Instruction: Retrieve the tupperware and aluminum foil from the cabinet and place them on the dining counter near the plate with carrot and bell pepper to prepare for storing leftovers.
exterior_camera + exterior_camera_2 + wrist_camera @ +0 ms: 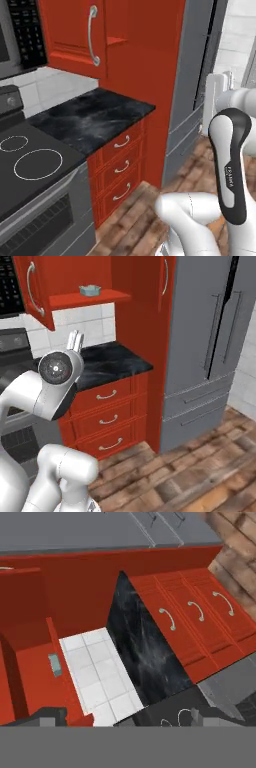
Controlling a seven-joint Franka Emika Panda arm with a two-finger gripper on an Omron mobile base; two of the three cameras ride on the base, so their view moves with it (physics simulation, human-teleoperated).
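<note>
The red cabinet (75,273) stands with its door (70,30) swung open to the left. On its bottom shelf sits the tupperware (90,290), a small pale blue-grey tub; the rolled hand view shows the tupperware (55,664) small and far off on the red shelf. My gripper (75,341) is raised over the black worktop, below and a little left of the shelf, well short of the tub. The gripper (125,717) is open, with nothing between its fingertips (50,714). The aluminum foil, dining counter, plate, carrot and bell pepper are out of view.
A black worktop (90,117) over three red drawers (105,418) lies under the cabinet, with white tiles (92,321) behind it. A stove (30,160) is to the left, and a microwave (20,35) hangs above it. A tall grey fridge (210,331) stands to the right. The floor is wood (190,476).
</note>
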